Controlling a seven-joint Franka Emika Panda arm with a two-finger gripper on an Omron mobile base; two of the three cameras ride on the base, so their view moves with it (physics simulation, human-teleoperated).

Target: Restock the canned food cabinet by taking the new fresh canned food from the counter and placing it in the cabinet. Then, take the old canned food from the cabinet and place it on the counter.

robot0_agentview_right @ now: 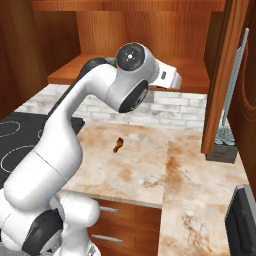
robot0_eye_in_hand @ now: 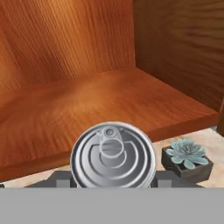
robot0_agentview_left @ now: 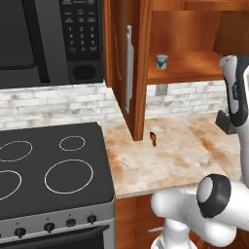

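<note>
The cabinet (robot0_agentview_left: 194, 65) is seen with its door (robot0_agentview_left: 138, 73) swung open, the long silver handle (robot0_agentview_left: 129, 68) being turned towards the stove top (robot0_agentview_left: 48, 165). A single plain shelf is shown inside. Below it the counter (robot0_agentview_left: 165, 155) is spread out, bounded on one side by the stove top and backed by pale brick tiles. A black microwave (robot0_agentview_left: 44, 39) is mounted above the stove top, beside the cabinet. The white arm (robot0_agentview_right: 65, 145) is raised from the base and bent towards the shelf, its hand being held level with the opening.

On the shelf, the new fresh canned food (robot0_agentview_left: 162, 62) is stood upright near the door side, well inside the cabinet. On the counter, under the far end of the cabinet, a small dark pot (robot0_eye_in_hand: 187, 159) is placed, and a pale green succulent is held in it.

In the hand view, the old canned food (robot0_eye_in_hand: 113, 153) is seen between the two dark tips of the gripper (robot0_eye_in_hand: 114, 179), its ringed lid and pull tab turned towards the camera, in front of the shelf's front edge. Whether the jaws are pressed against the tin or merely set either side of it cannot be told, nor whether the tin is resting on the shelf.

A small brown object (robot0_agentview_left: 153, 138) is left on the counter below the door's edge
</note>
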